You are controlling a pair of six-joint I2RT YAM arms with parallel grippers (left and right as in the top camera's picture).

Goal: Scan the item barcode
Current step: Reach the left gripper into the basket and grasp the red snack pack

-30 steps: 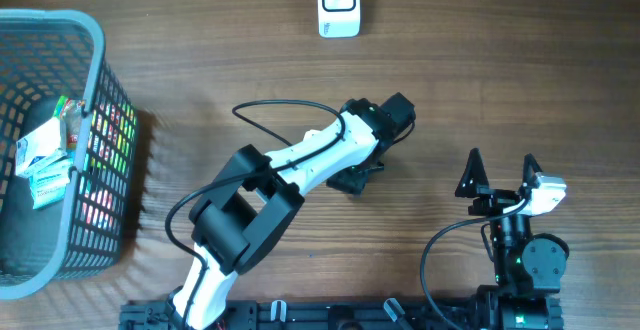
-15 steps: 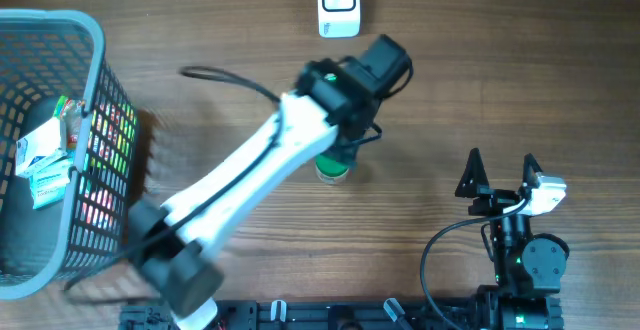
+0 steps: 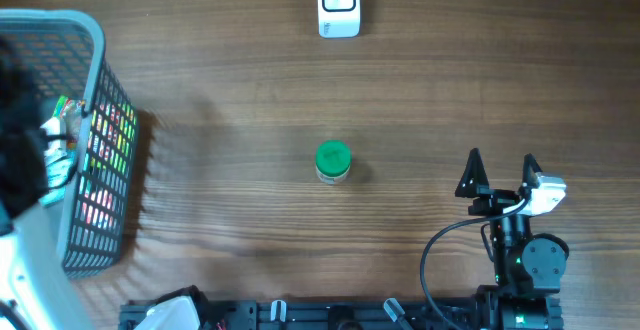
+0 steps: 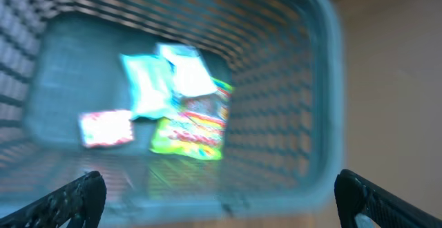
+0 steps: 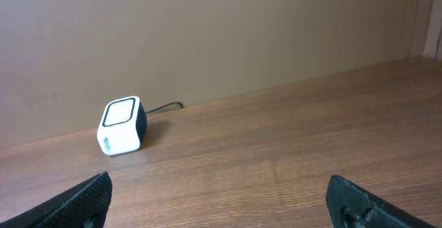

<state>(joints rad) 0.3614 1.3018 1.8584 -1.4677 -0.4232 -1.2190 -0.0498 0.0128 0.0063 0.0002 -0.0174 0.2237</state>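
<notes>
A small item with a green lid [image 3: 332,161] stands alone on the wooden table, untouched by either gripper. The white barcode scanner [image 3: 339,3] sits at the far edge; in the right wrist view the scanner [image 5: 122,126] is far ahead on the left. My left arm [image 3: 15,160] is a dark blur at the left edge over the basket. My left gripper [image 4: 221,204] is open above the basket's near rim, with nothing between its fingers. My right gripper [image 3: 498,175] rests open and empty at the front right, its fingertips [image 5: 86,197] spread wide.
The grey mesh basket [image 3: 95,140] at the left holds several packets: white-and-teal ones [image 4: 166,79], a pink one [image 4: 105,128] and a green-and-yellow one [image 4: 190,135]. A cable runs from the scanner toward the back wall.
My left gripper opened and left the green-lidded item standing mid-table. The left arm then swung fast to the left, over the basket. The right arm has not moved.
</notes>
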